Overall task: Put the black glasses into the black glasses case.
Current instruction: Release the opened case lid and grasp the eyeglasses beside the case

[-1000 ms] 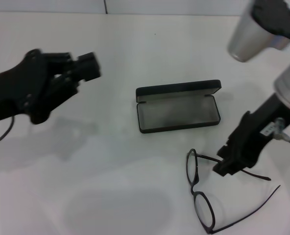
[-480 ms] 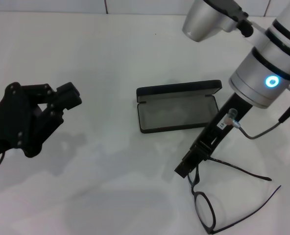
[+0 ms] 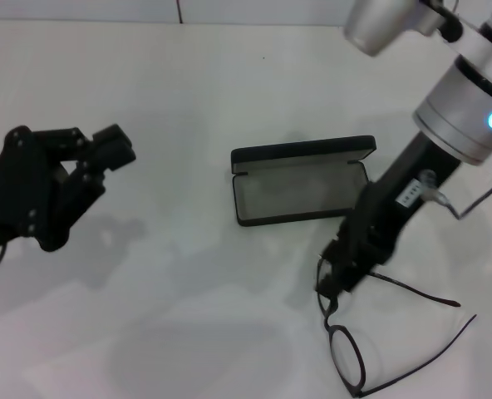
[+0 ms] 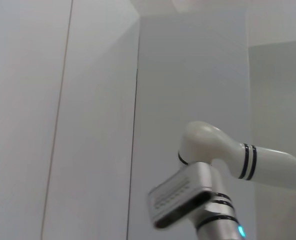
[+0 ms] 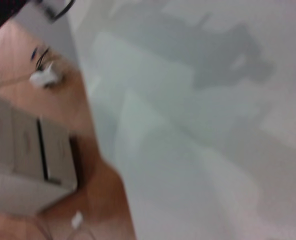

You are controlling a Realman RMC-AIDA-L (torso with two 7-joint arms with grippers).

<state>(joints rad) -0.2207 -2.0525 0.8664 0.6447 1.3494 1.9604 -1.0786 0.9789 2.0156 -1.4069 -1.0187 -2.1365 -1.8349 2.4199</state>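
Black glasses (image 3: 354, 332) lie open near the bench's front edge, case (image 3: 302, 189) open behind. My right gripper (image 3: 333, 287) hovers over the frame; finger state: cannot tell. Left gripper (image 3: 105, 154) idles.

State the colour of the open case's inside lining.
Grey, inside the black glasses case; clearest in the head view.

The right arm reaches in from the upper right of the head view, its silver wrist segment lit by a blue ring, a black forearm slanting down toward the table. The right gripper (image 3: 333, 283) is held above the glasses; its finger state cannot be made out. The left gripper (image 3: 105, 150) is held up at the left, clear of the table, its blocky black fingers nearly closed
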